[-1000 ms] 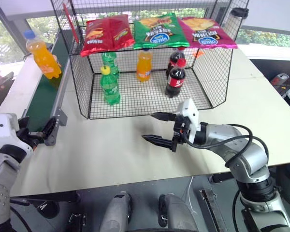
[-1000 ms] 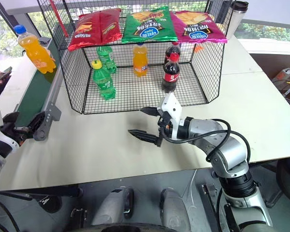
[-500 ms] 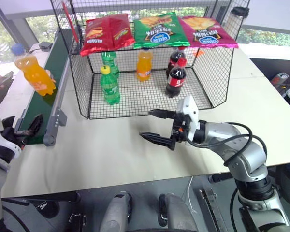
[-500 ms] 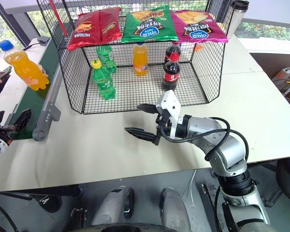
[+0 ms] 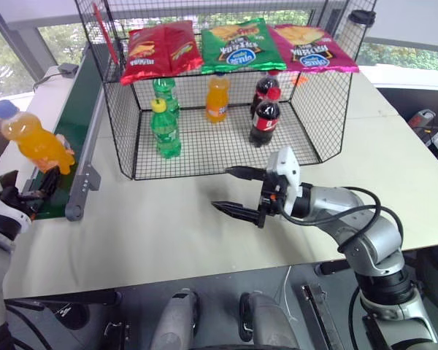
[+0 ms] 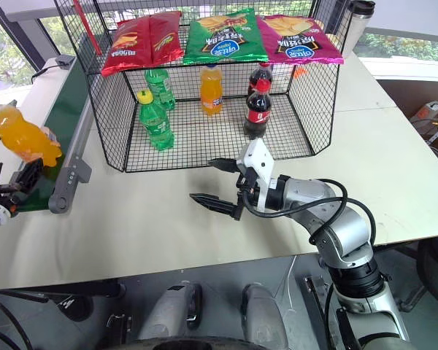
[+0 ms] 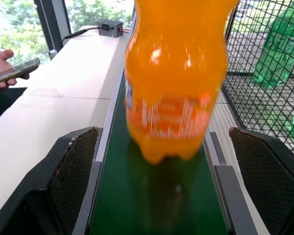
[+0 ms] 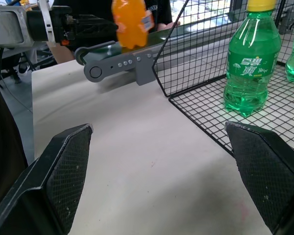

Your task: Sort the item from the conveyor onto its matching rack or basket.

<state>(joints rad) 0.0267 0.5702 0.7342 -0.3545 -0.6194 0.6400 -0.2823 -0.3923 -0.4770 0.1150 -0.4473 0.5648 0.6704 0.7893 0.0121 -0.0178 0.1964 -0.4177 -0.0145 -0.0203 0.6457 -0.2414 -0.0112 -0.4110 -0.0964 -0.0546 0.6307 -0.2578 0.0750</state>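
The item, an orange soda bottle (image 5: 35, 144) with a blue cap, stands tilted on the dark green conveyor (image 5: 77, 120) close to its near end. My left gripper (image 5: 28, 191) is open at that end. In the left wrist view the bottle (image 7: 174, 83) stands just ahead of the gap between the two fingers (image 7: 71, 171), with neither finger on it. My right gripper (image 5: 223, 189) hangs open and empty over the table, in front of the black wire cage (image 5: 129, 138), pointing towards the conveyor. The right wrist view has the bottle (image 8: 132, 22) at the belt's end.
The cage holds two green bottles (image 5: 165, 130), an orange bottle (image 5: 217, 98) and two cola bottles (image 5: 266, 117). Three crisp bags (image 5: 237, 45) lie on its top. A person's hand with a phone (image 7: 12, 73) is beside the conveyor. A flask (image 5: 360, 23) stands at the back right.
The orange bottle has ridden down the belt towards its near end and my left gripper. The left gripper has shifted slightly outward. My right arm has stayed still.
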